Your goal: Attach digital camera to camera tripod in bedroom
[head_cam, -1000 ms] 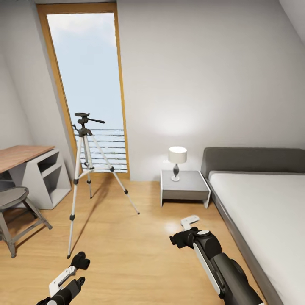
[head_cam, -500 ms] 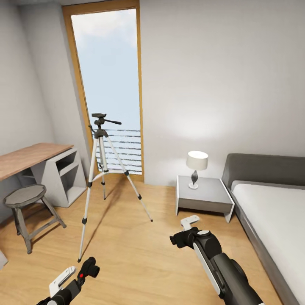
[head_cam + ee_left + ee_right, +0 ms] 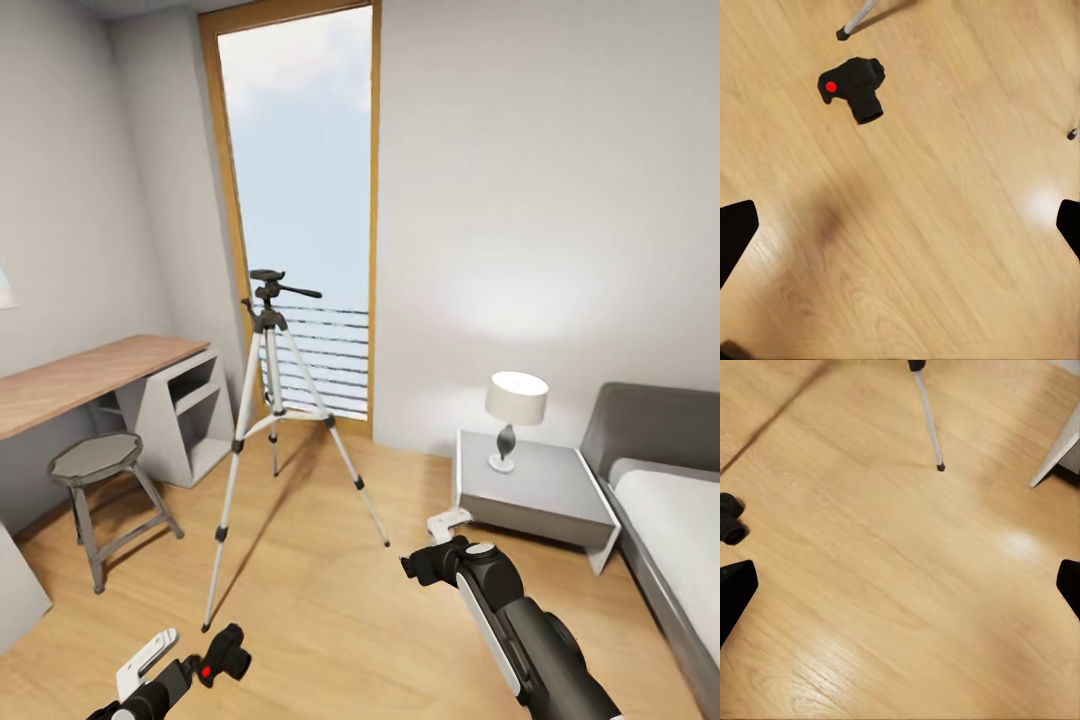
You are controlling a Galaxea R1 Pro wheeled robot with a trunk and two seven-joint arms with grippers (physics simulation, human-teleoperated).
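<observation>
The camera tripod (image 3: 268, 325) stands on the plank floor before the tall window (image 3: 300, 180), its black head and pan handle bare. The small black digital camera (image 3: 222, 660) lies on the floor near the tripod's front foot, red button up; the left wrist view shows it too (image 3: 853, 88), beside a tripod foot (image 3: 842, 33). My left gripper (image 3: 902, 229) hangs open above the floor, short of the camera, its fingers (image 3: 735, 232) wide apart. My right gripper (image 3: 438, 545) is open and empty over bare floor, with a tripod leg (image 3: 928, 416) ahead of it.
A wooden desk (image 3: 90, 372) and a grey metal stool (image 3: 97, 458) stand at the left wall. To the right are a grey nightstand (image 3: 530, 492) with a lit lamp (image 3: 515, 400) and the low grey bed (image 3: 665, 500). Open floor lies between tripod and nightstand.
The head view has swung left, so tripod, desk, nightstand and bed all sit further right in the picture. The camera on the floor now shows fully. Both arms hold their pose.
</observation>
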